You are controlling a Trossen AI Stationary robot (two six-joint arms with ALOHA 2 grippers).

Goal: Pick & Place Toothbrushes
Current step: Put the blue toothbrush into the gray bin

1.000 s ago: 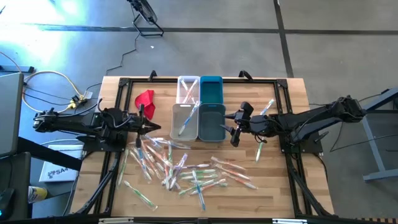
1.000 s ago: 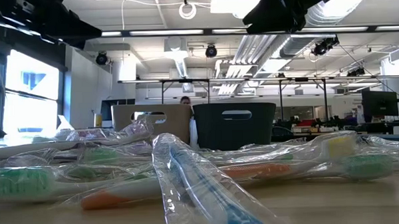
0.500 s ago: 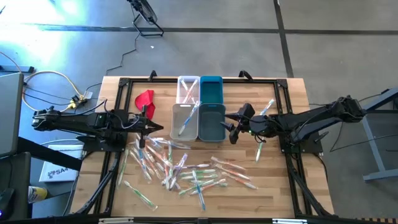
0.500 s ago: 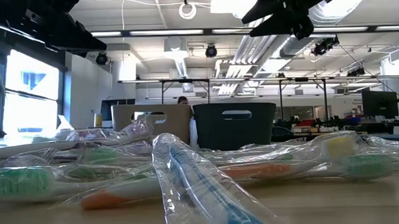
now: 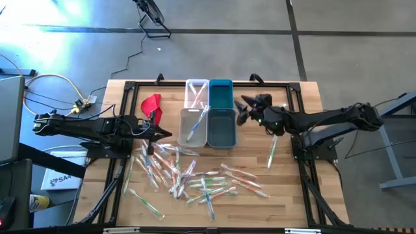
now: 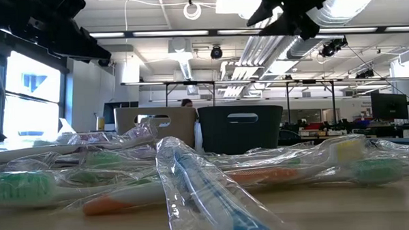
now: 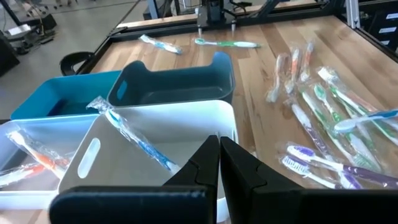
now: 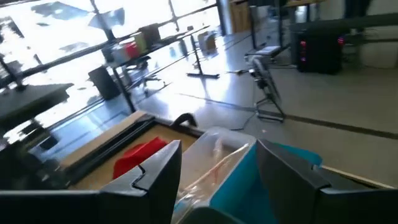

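While the left gripper [image 5: 158,133], fingers pressed together, stayed beside the white bin [image 5: 192,125], the right gripper [image 5: 244,109] swung up, spread and empty; wrapped toothbrushes [image 5: 195,179] remained scattered.

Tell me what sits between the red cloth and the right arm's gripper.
In the high view, the four bins: the clear one and bright teal one behind, the white one and dark teal one in front, between red cloth and right gripper.
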